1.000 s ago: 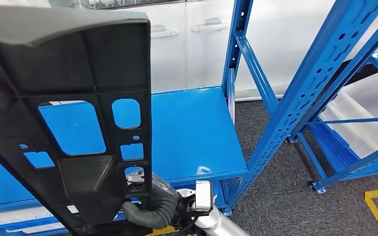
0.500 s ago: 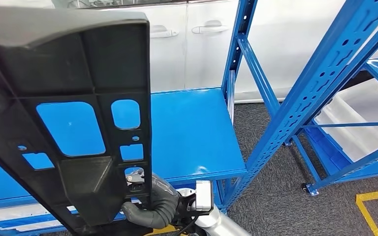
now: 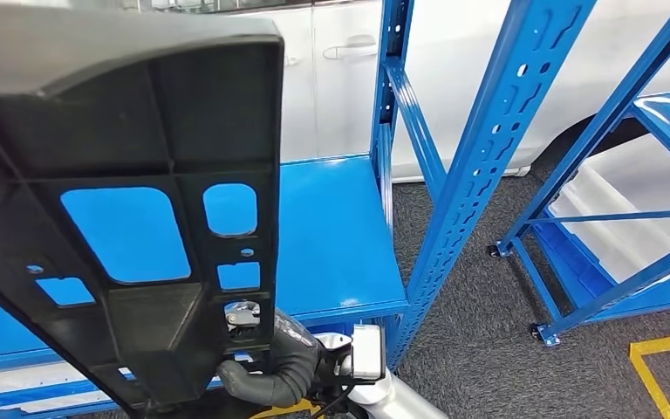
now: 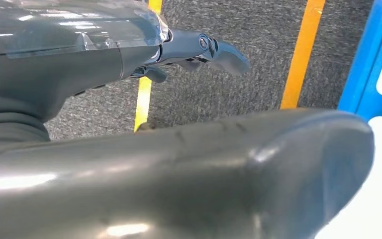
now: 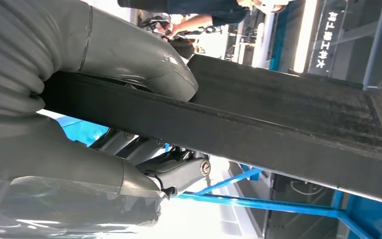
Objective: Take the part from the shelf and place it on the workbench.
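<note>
Now the blue shelf rack [image 3: 480, 157] fills the head view from 9 o'clock round to 3 o'clock, its punched uprights leaning toward 1 o'clock; its flat blue shelf board [image 3: 331, 227] lies bare near the centre, and a second shelf frame [image 3: 628, 262] stands at 3 o'clock on the dark grey carpet [image 3: 480, 349]; behind them, at 12 o'clock, runs a white car body [image 3: 340, 78] with door handles; a yellow floor line [image 3: 654, 367] crosses the corner at 4 o'clock; in front of all this the black part [image 3: 131, 131], a long ribbed plastic panel with several cut-out windows, is held up off the shelf and close to the camera; its long axis runs from 6 o'clock up toward 11 o'clock, the broad end uppermost and the narrow end down at the hand; its ribbed back faces the camera; the right hand [image 3: 270, 362] grips that lower end at 6 o'clock, and in the right wrist view the thumb [image 5: 144, 64] presses on one face of the panel while the darker fingers [image 5: 179, 172] clamp the other; the left hand [image 4: 179, 149] hangs over carpet with its fingers [image 4: 214, 50] held out straight and nothing in them.
</note>
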You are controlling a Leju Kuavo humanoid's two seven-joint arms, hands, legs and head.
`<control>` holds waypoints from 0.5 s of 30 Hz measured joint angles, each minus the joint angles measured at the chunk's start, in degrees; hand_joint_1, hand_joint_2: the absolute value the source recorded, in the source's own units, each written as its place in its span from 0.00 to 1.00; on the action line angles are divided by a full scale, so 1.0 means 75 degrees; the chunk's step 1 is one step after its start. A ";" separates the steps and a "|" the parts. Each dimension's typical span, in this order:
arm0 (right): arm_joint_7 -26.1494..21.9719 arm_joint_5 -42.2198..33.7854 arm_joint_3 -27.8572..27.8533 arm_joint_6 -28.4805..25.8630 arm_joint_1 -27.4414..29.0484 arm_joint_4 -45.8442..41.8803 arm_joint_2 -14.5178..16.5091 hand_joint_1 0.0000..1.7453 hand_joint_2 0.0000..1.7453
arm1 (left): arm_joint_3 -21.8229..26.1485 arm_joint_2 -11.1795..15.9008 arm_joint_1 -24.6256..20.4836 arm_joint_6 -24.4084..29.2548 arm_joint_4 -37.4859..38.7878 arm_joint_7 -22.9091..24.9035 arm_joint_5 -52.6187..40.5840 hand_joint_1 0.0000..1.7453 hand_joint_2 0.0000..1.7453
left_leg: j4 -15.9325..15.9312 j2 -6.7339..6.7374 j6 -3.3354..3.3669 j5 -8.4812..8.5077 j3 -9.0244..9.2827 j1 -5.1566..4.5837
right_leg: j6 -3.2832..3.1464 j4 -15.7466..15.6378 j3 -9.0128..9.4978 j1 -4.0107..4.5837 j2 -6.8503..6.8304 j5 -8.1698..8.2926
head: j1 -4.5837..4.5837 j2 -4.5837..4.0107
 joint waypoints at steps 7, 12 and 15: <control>0.0003 0.0028 0.0000 -0.0011 -0.0008 -0.0003 0.0000 1.00 1.00 | -0.0005 0.0021 -0.0028 -0.0001 0.0000 0.0019 0.0000 0.00 0.00 | -0.2019 -0.0015 0.0208 0.0973 0.0964 -0.0126 | 0.0084 0.0123 -0.0069 0.0120 0.0020 0.0014 | 0.0000 0.0000; 0.0003 0.0037 0.0000 -0.0012 -0.0015 -0.0005 -0.0010 1.00 1.00 | -0.0012 0.0009 -0.0054 -0.0001 0.0000 0.0036 0.0000 0.00 0.00 | -0.2149 0.0031 0.0407 0.1204 0.0833 -0.0065 | 0.0297 0.0743 -0.0348 0.0074 0.0020 -0.0548 | 0.0001 0.0000; 0.0003 0.0043 0.0000 -0.0012 -0.0012 0.0004 -0.0052 1.00 1.00 | -0.0027 0.0009 -0.0066 -0.0001 0.0000 0.0043 0.0000 0.00 0.00 | -0.2143 0.0040 0.0428 0.1338 0.0640 -0.0084 | 0.0390 0.2033 -0.0762 -0.0006 0.0011 -0.1296 | 0.0001 0.0000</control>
